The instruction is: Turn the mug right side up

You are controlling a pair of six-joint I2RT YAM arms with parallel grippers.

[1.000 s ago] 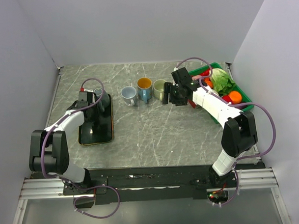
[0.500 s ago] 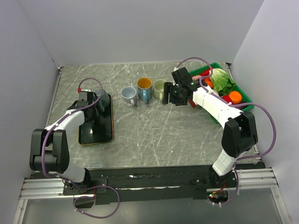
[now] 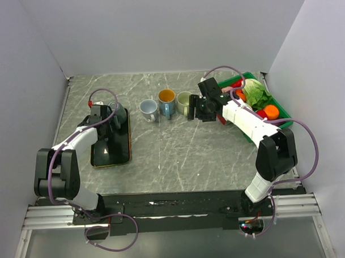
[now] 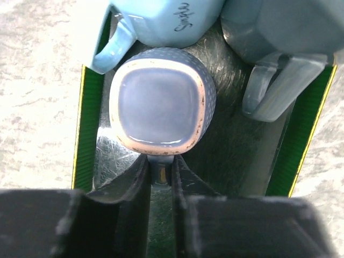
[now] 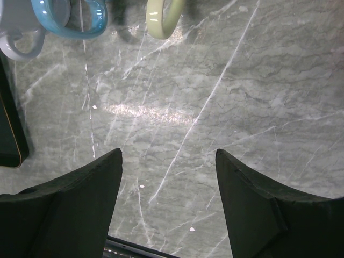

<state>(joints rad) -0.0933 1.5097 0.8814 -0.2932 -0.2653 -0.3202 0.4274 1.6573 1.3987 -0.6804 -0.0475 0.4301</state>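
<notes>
Blue speckled mug (image 4: 161,102), one of three on the single black tray (image 4: 226,145), sits base-up; left gripper (image 4: 160,174) clenches its handle at six o'clock. Right gripper (image 5: 167,156) gapes, released; three upright mugs (image 3: 166,102) at its twelve.

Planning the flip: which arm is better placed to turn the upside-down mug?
Left: the left gripper pinches the mug by its handle; the right gripper hangs open over the table, away from it.

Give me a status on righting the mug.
Done: nothing flipped yet; the blue mug sits base-up on the tray. In hand: the left gripper pinches its handle. Left: lift, turn it over, set it down. The right gripper hangs open, empty.
</notes>
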